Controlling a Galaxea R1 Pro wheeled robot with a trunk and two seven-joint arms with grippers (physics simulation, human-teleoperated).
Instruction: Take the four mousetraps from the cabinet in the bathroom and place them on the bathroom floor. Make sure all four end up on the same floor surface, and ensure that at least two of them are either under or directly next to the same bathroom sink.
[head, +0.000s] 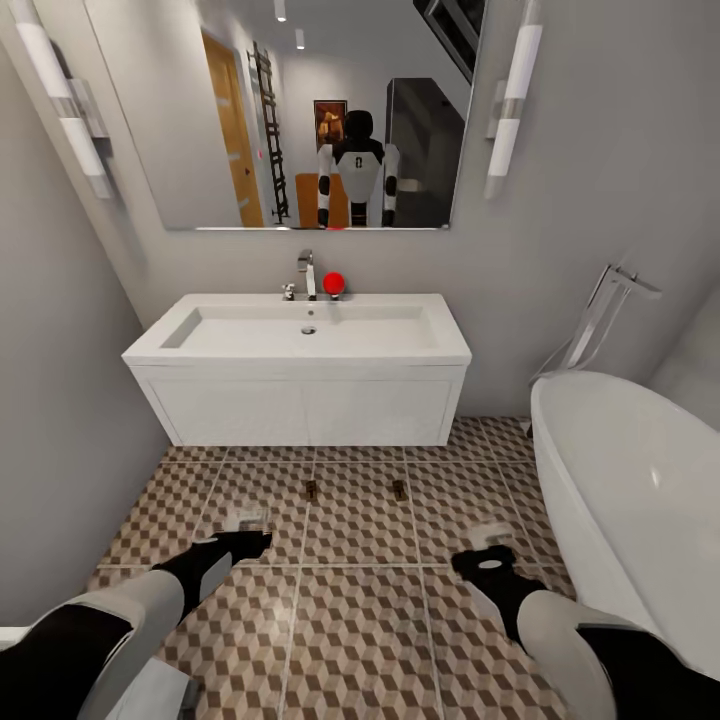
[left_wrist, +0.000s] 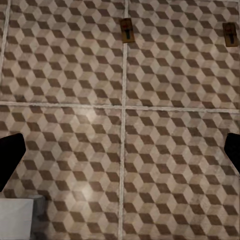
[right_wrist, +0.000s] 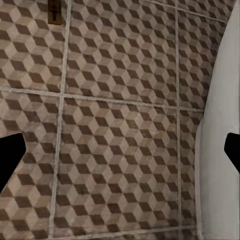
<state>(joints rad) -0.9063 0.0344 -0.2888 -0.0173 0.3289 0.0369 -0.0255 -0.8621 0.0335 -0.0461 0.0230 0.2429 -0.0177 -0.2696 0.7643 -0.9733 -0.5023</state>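
Left tool (head: 245, 530) hangs spread near two mousetraps (head: 311, 489), bathtub (head: 640, 500) rightward.

The head camera looked forward and down from standing height at the sink (head: 300, 345), mirror (head: 320, 110) and tiled floor (head: 360, 610). Both wrist cameras pointed down at that floor (left_wrist: 120, 150) from close above. The left one shared two mousetraps (left_wrist: 126, 31) with the head view (head: 311, 489); the right caught the bathtub (right_wrist: 217, 150) wall.

2 mousetraps (head: 311, 489) (head: 399, 489) are seen on the floor (head: 360, 620); 1 sink (head: 300, 345), 1 bathtub (head: 640, 500), 1 mirror (head: 310, 110), 2 wall lights (head: 68, 100) (head: 512, 95).
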